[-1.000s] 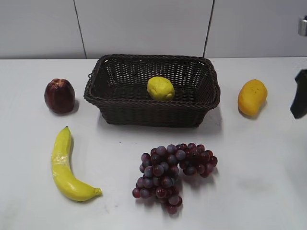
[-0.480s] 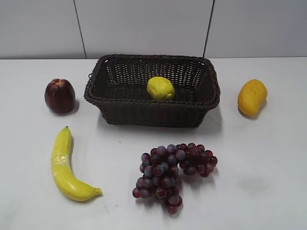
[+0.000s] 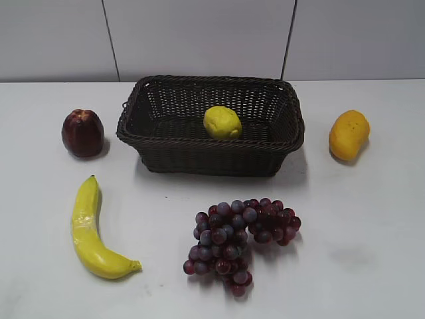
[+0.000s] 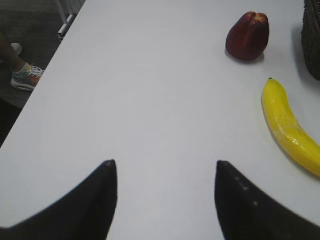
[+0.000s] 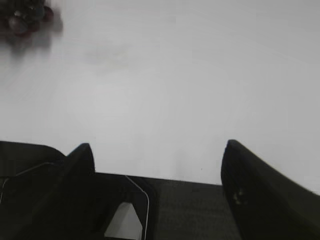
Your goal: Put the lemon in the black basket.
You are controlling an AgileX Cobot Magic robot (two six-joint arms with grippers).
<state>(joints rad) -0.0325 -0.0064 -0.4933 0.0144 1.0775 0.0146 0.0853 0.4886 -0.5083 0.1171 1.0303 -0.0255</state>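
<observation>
The pale yellow lemon [image 3: 222, 123] lies inside the black basket [image 3: 153, 129], a dark woven wicker basket at the back middle of the white table. Neither gripper shows in the exterior view. My left gripper [image 4: 164, 162] is open and empty over bare table, left of the banana. A corner of the basket shows at the left wrist view's right edge [image 4: 313, 40]. My right gripper [image 5: 159, 146] is open and empty above the table's near edge.
A dark red apple [image 3: 83, 133] [image 4: 248, 36] sits left of the basket, a banana [image 3: 93, 229] [image 4: 289, 127] at front left, purple grapes [image 3: 239, 239] [image 5: 25, 17] in front, an orange-yellow mango [image 3: 348, 135] at right. Floor and a person's shoe [image 4: 27, 77] lie beyond the table's left edge.
A dark gripper part at the right edge of the exterior view one second ago has left the view. The lemon and the other fruit have not moved.
</observation>
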